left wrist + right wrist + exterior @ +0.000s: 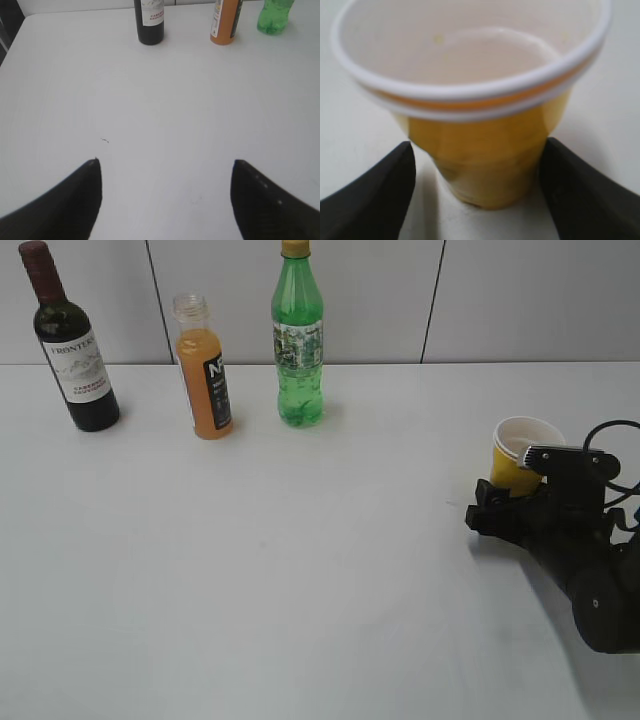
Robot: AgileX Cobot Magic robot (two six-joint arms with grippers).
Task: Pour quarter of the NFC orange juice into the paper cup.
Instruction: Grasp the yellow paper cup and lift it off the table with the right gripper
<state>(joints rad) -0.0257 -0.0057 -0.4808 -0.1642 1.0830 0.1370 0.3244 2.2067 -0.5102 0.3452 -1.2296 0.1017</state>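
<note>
1. The desk (300, 570) is a smooth, matte white surface, with grey wall panels behind it.
2. The NFC orange juice (205, 370) stands upright near the back edge: a small clear plastic bottle, cylindrical, filled with cloudy orange liquid up to the shoulder, with a black label bearing white letters. Its neck shows no cap.
3. To its left stands a dark glass wine bottle (72, 345) with a maroon capsule and a white paper label; to its right, a taller green translucent plastic bottle (297, 340) with a ribbed base and a yellow cap.
4. The paper cup (520, 455) sits at the right side of the desk, well apart from the bottles. It is a tapered yellow cone with a rolled white rim and a white, empty inside.
5. The right gripper (477, 192) has its black, wedge-shaped jaws set on both sides of the cup's lower wall; whether they press on it I cannot tell.
6. The left gripper (165, 197) hangs over bare desk, jaws spread wide, holding nothing.
</note>
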